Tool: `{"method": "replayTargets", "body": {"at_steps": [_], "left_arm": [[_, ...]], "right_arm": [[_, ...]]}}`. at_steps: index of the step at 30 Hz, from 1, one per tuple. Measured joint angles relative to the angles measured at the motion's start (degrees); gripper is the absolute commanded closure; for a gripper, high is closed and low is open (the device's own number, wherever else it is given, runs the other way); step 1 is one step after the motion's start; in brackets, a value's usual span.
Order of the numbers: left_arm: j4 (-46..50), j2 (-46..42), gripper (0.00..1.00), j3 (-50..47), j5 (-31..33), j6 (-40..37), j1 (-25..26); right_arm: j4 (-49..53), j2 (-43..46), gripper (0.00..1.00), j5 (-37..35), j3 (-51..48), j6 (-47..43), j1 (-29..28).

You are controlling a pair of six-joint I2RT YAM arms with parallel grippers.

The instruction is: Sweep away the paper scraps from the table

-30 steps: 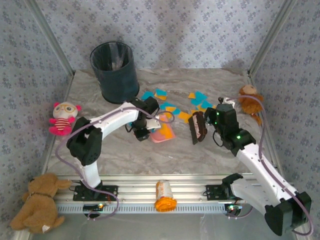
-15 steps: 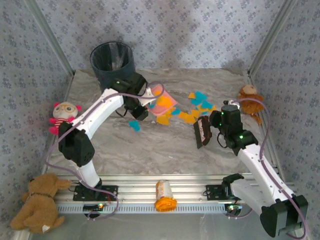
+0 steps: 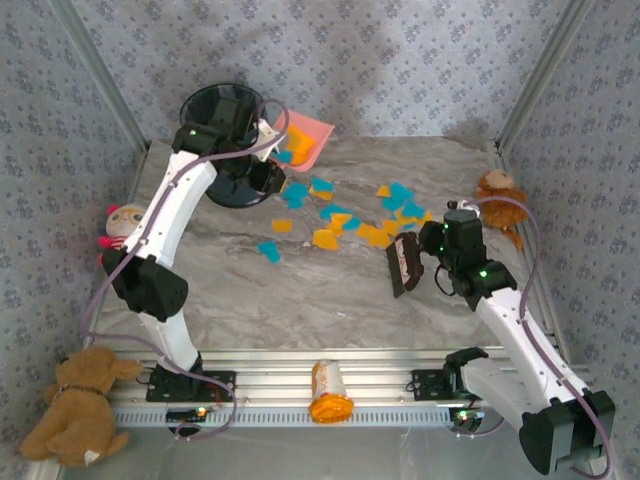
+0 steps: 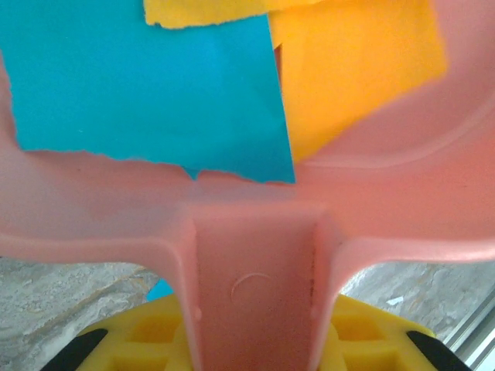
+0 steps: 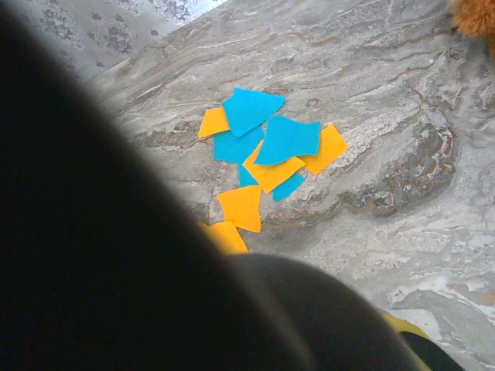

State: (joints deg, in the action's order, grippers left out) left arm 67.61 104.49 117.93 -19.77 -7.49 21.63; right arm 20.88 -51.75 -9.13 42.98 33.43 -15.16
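My left gripper [image 3: 262, 128] is shut on the handle of the pink dustpan [image 3: 308, 140], held high and tilted beside the black bin [image 3: 215, 108]. In the left wrist view the pan handle [image 4: 255, 286] sits between my yellow fingers [image 4: 131, 344], with a turquoise scrap [image 4: 147, 85] and an orange scrap [image 4: 356, 69] in the pan. Several paper scraps [image 3: 325, 238] lie across the back middle of the table [image 3: 300, 300], with one turquoise piece [image 3: 269, 251] nearer. My right gripper [image 3: 428, 250] is shut on a dark brush [image 3: 402, 262] just right of the scraps. More scraps [image 5: 267, 147] show past the brush [image 5: 116, 255].
A pink striped doll [image 3: 120, 225] lies at the left edge and a brown teddy [image 3: 80, 400] at the near left corner. An orange bottle [image 3: 328, 392] rests on the front rail. A brown plush toy [image 3: 497, 195] sits at the right edge.
My left arm lifted the dustpan from mid-table up and back to the bin, and some scraps now lie on the table near the bin. The right arm with the brush shifted slightly right, then held still.
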Motion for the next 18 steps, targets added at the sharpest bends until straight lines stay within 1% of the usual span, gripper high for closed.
{"method": "replayTargets", "body": {"at_steps": [10,18], "left_arm": [[5.8,9.9,1.0,14.7,-2.6,4.4,-3.3],[7.4,14.8,1.0,24.9,-6.6,8.7,-6.7]], "right_arm": [[0.0,0.0,1.0,0.0,0.0,0.0,0.2],[0.0,0.0,1.0,0.0,0.0,0.0,0.2]]}}
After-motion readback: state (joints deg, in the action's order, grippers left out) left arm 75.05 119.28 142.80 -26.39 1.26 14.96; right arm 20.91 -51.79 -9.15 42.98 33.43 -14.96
